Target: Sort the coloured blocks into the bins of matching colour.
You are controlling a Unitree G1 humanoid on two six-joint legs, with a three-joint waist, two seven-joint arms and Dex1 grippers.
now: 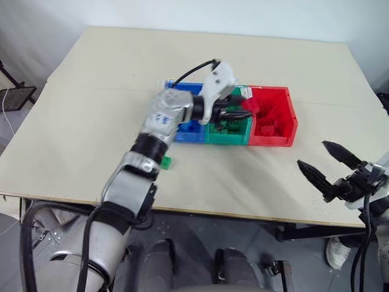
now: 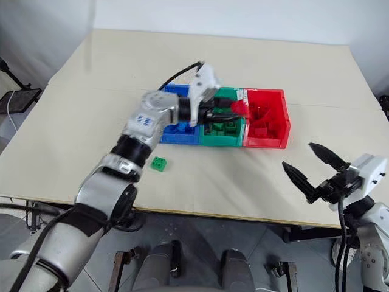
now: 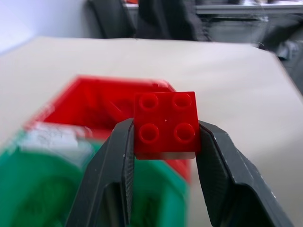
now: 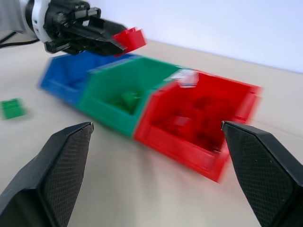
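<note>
at the centre of the left eye frame, three open-topped rectangular plastic bins sit joined in a row on the pale beige tabletop [image 1: 91,121]: blue bin [image 1: 189,131], green bin [image 1: 230,135], red bin [image 1: 285,115]. the left end effector [image 1: 243,112] hangs over the green bin beside the red one, clenched on a small red studded plastic block [image 1: 247,110]. a small green studded plastic block [image 1: 166,162] lies on the tabletop in the lower left of centre. the right end effector [image 1: 323,164] sits at the lower right, fingers spread, nothing between them.

in the left wrist frame, the red block fills the centre, pinched between both black fingers [image 3: 113,175], the red bin behind it.

in the right wrist frame, the row of bins crosses the middle; green blocks lie in the green bin, red ones in the red bin.
</note>
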